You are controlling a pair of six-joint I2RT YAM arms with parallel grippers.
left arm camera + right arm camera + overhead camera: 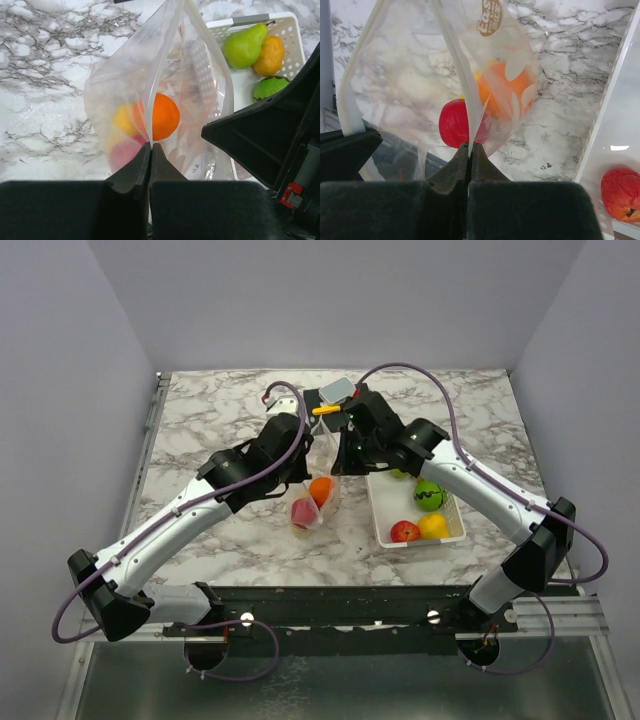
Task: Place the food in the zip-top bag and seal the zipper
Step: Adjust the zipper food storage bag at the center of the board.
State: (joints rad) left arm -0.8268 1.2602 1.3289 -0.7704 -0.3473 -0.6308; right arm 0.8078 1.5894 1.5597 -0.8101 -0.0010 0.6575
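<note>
The clear dotted zip-top bag [322, 475] hangs upright at the table's middle, held up by both grippers. My left gripper [150, 145] is shut on the bag's whitish zipper strip [157, 85]. My right gripper [470, 145] is shut on the zipper strip [461, 75] too. Inside the bag lie an orange fruit [162, 116], a yellow fruit [123, 119] and a red fruit [454, 123]. More food sits in the white basket [382, 522]: a green fruit [429, 495], a yellow one [434, 526] and a red one [405, 531].
A yellow-handled knife [326, 409] lies behind the bag near a grey block [336, 391]. The left wrist view shows a green pear [244, 45], an orange-yellow fruit [269, 54] and a green fruit [269, 87] in the basket. The marble table spreads left of the bag.
</note>
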